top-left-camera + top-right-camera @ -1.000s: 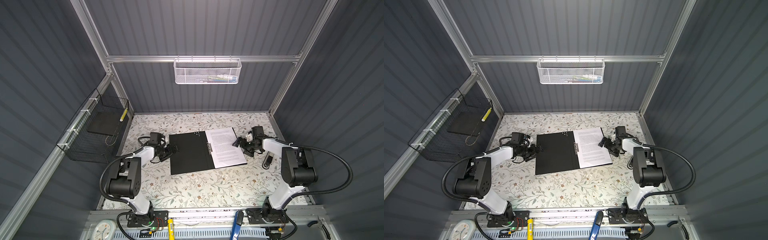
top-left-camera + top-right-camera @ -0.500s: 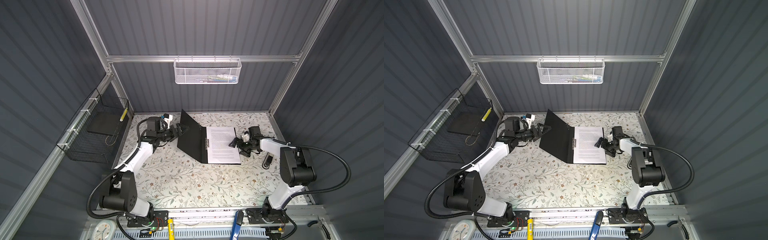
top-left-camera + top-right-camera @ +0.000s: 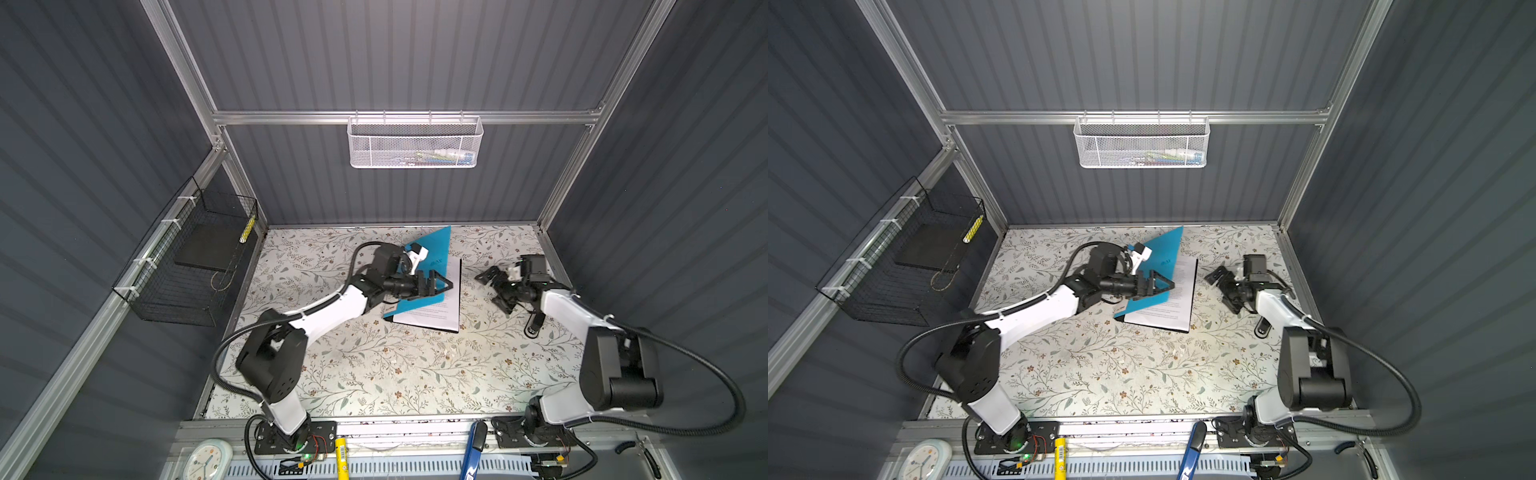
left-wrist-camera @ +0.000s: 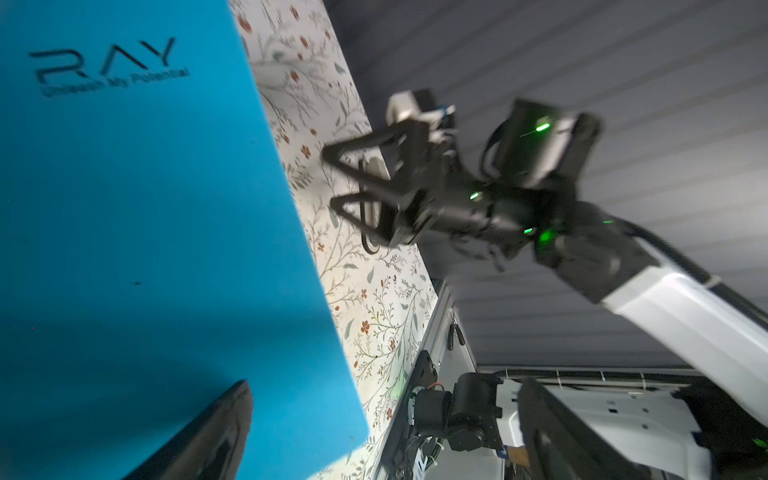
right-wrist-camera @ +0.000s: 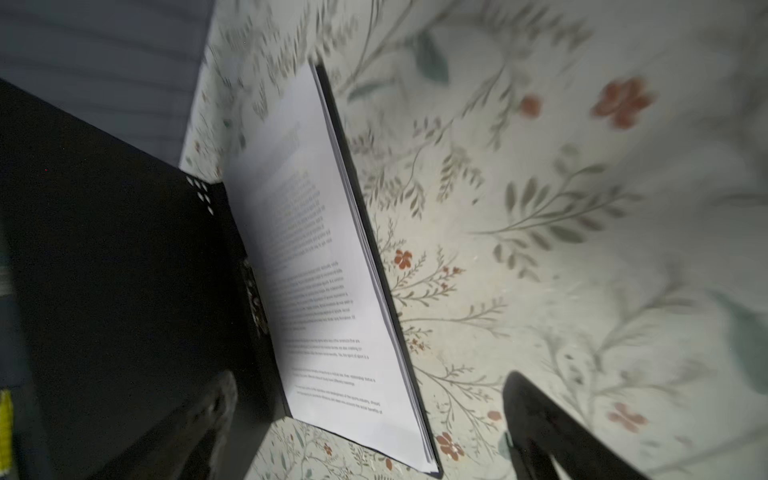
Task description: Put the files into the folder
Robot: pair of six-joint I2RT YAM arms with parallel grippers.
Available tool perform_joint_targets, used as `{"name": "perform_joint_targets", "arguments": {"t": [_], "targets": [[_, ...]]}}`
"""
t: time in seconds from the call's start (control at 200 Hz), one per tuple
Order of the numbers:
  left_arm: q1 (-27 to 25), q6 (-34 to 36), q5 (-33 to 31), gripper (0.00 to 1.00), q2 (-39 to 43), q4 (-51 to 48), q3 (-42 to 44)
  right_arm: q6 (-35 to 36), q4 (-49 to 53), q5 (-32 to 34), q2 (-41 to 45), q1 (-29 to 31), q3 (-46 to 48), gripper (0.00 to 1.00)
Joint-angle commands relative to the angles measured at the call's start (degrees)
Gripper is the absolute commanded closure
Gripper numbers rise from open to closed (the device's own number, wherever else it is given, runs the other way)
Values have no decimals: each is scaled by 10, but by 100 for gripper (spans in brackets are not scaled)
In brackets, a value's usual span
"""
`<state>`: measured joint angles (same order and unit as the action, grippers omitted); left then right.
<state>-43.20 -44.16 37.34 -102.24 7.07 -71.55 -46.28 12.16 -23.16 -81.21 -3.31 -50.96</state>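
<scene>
The folder (image 3: 430,253) lies at the back middle of the table with its bright blue cover tilted over the files (image 3: 451,303), half shut. In the right wrist view the cover's black inside (image 5: 104,249) leans above the white printed files (image 5: 324,270). My left gripper (image 3: 442,284) is open and sits against the blue outside of the cover (image 4: 145,208), with one of its fingers (image 4: 208,436) in front of it. My right gripper (image 3: 492,289) is open and empty, just right of the folder and apart from it.
A small black object (image 3: 534,324) lies on the floral table (image 3: 395,374) by the right arm. A black wire basket (image 3: 187,266) hangs on the left wall and a white mesh basket (image 3: 415,143) on the back rail. A clock (image 3: 208,461) and tools sit along the front rail.
The left gripper has swung the cover from flat on the table up and over towards the files, so its blue side now shows. The right gripper has risen a little, off the files.
</scene>
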Motion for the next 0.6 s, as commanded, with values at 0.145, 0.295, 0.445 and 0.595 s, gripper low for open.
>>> {"name": "perform_joint_targets", "arguments": {"t": [0.145,0.295,0.445,0.595], "targets": [[-9,-15,3,0,-50,34,-60,29,90,72,166,-10,26,1],[89,58,-51,0,87,-38,8,73,95,89,270,-14,53,1],[148,189,-393,0,263,-148,125,100,106,221,310,-14,74,1],[191,217,-729,0,398,-21,351,246,-104,262,342,-16,192,1]]}}
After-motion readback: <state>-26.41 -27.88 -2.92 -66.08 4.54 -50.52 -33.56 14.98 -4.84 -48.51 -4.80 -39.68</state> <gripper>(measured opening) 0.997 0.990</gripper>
